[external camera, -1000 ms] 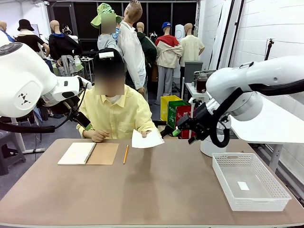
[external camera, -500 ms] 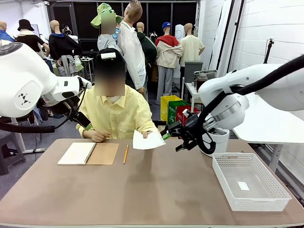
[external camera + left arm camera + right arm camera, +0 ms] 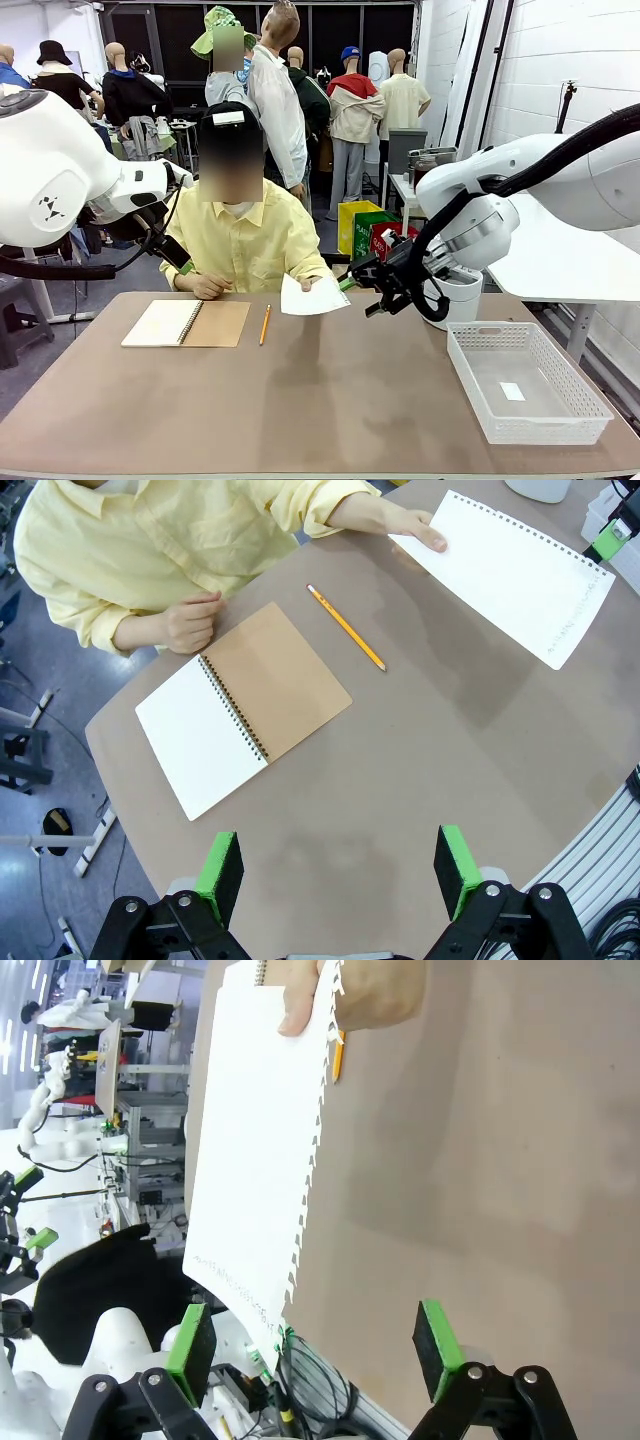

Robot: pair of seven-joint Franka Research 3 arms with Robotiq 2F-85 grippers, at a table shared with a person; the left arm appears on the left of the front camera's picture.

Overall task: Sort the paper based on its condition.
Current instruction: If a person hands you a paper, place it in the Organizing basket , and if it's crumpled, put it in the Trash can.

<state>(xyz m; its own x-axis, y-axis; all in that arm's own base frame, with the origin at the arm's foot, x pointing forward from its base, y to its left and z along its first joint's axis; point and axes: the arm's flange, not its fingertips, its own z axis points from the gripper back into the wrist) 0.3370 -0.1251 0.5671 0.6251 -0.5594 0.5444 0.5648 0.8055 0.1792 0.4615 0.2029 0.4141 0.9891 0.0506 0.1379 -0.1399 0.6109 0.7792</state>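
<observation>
At the table's (image 3: 330,400) far edge, a person's hand (image 3: 313,283) is holding paper (image 3: 310,298) just beside the wide-open right gripper (image 3: 358,296); the left gripper (image 3: 338,865) is hanging equally wide.

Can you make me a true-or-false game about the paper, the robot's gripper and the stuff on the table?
1. The person's hand holds the paper up off the table. True.
2. The right gripper is shut on the paper. False: it is open, near the paper's edge.
3. The pencil lies beside the notebook. True.
4. The basket is full of paper. False: just a tiny white tag lies in it.
5. The notebook is closed. False: it lies open.
</observation>
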